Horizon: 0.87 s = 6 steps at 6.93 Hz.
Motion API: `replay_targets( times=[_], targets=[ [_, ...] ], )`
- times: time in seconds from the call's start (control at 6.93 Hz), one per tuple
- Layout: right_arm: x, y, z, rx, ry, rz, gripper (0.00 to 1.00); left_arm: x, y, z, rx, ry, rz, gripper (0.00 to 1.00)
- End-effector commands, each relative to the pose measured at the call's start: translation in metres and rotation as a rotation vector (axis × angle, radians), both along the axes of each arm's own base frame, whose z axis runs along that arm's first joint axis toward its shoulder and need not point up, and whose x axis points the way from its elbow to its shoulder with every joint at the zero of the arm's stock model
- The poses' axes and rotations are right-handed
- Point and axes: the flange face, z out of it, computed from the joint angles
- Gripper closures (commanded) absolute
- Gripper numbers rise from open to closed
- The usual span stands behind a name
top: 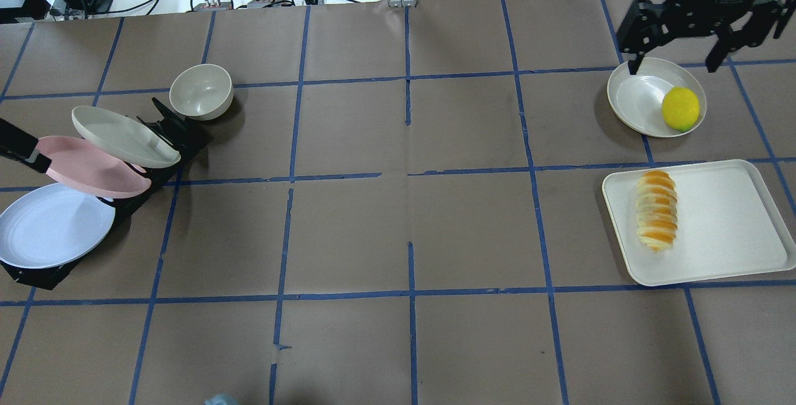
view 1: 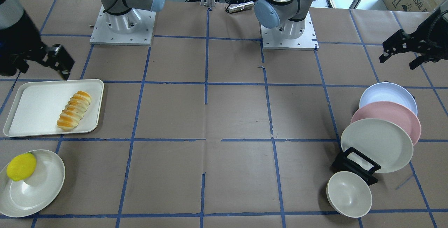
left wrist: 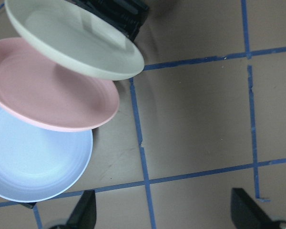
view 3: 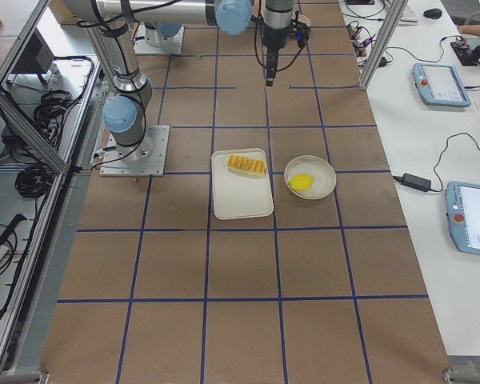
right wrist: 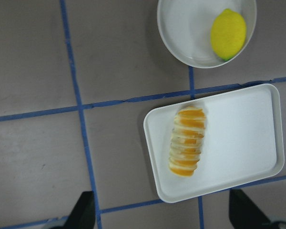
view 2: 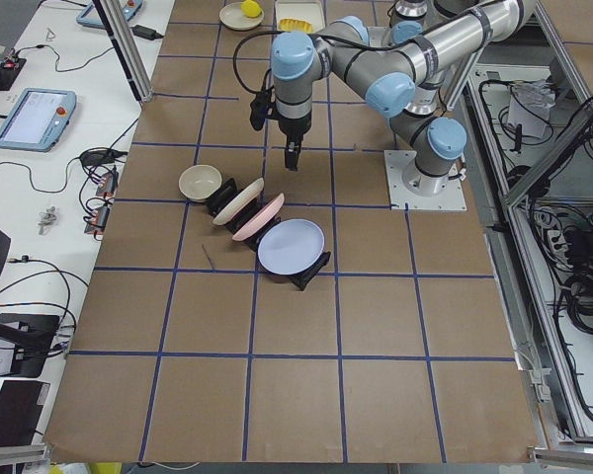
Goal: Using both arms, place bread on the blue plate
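Left gripper (left wrist: 163, 212) and right gripper (right wrist: 162, 212) hang open and empty; pulling the blue plate (top: 53, 224) from the rack (top: 37, 275) could dislodge the overlapping pink plate (top: 93, 168).

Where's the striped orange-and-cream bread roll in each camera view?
Front-facing: striped orange-and-cream bread roll, left of centre.
Overhead: right side.
Exterior left: tiny, at the top edge.
Exterior right: just above centre.
Left wrist: not in it.
Right wrist: centre.
Landmark: rectangular cream tray under it.
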Motion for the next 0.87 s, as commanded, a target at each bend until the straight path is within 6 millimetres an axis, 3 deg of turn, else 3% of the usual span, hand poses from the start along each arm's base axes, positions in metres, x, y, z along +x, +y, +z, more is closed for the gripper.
replay_targets(
  times=[0.0, 0.14, 0.43, 0.72],
  targets=[
    [-0.083, 0.018, -0.053, 0.019, 0.001, -0.146, 0.00, 0.108, 0.047, -0.003, -0.032, -0.002, -0.062, 0.00],
    [-0.097, 0.024, -0.055, 0.029, 0.006, -0.151, 0.00, 0.149, 0.047, -0.020, -0.063, -0.014, -0.067, 0.00],
    [-0.116, 0.035, -0.047, 0.020, -0.002, -0.206, 0.00, 0.197, 0.011, -0.055, -0.086, 0.044, -0.063, 0.00],
    [-0.115, 0.044, -0.034, -0.006, 0.015, -0.238, 0.00, 0.238, -0.034, -0.141, -0.095, 0.195, -0.054, 0.00]
  ],
)
